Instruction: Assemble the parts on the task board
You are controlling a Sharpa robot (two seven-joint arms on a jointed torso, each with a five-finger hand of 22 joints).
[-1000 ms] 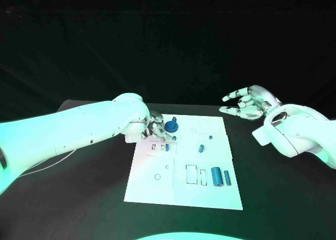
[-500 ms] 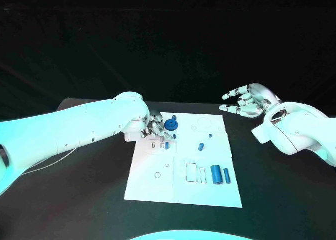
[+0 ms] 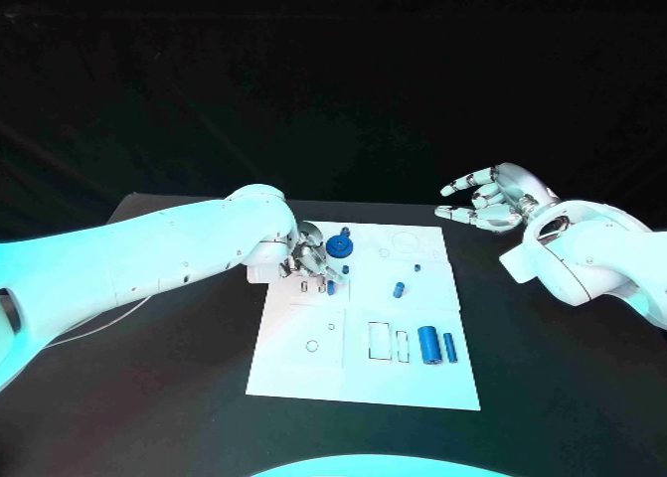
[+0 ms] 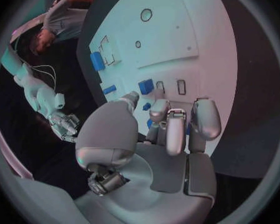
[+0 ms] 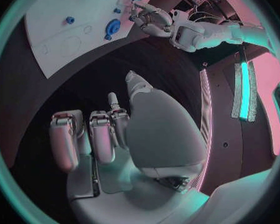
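The task board [image 3: 365, 348] is a white plate lying flat on the black table [image 3: 563, 378], in the middle of the head view and running from the centre down toward the lower middle of the frame. Outlines of rings, slots and rectangles are drawn on its surface.

The left arm [image 3: 132, 263] enters from the left edge of the head view and reaches to the board's upper left corner. The right arm [image 3: 598, 263] comes in from the right edge and ends right of centre, past the board's upper right corner.

The left hand [image 3: 307, 253] sits over the board's upper left part with its fingers [image 4: 175, 129] curled in and bunched downward toward the plate. Blue shows between the fingertips in the left wrist view, but whether the hand has hold of a piece I cannot tell.

The right hand [image 3: 488, 202] hangs above the bare table, well apart from the board, palm toward the middle of the frame, fingers spread and holding nothing.

Among the blue parts, a round part with a raised centre [image 3: 342, 249] stands just right of the left hand. A wide cylinder [image 3: 427, 348] and a thinner one [image 3: 449, 349] lie side by side in the board's lower right part. A short peg [image 3: 398, 291] lies near the board's middle, and a small piece [image 3: 330, 288] sits just below the left hand's fingers.
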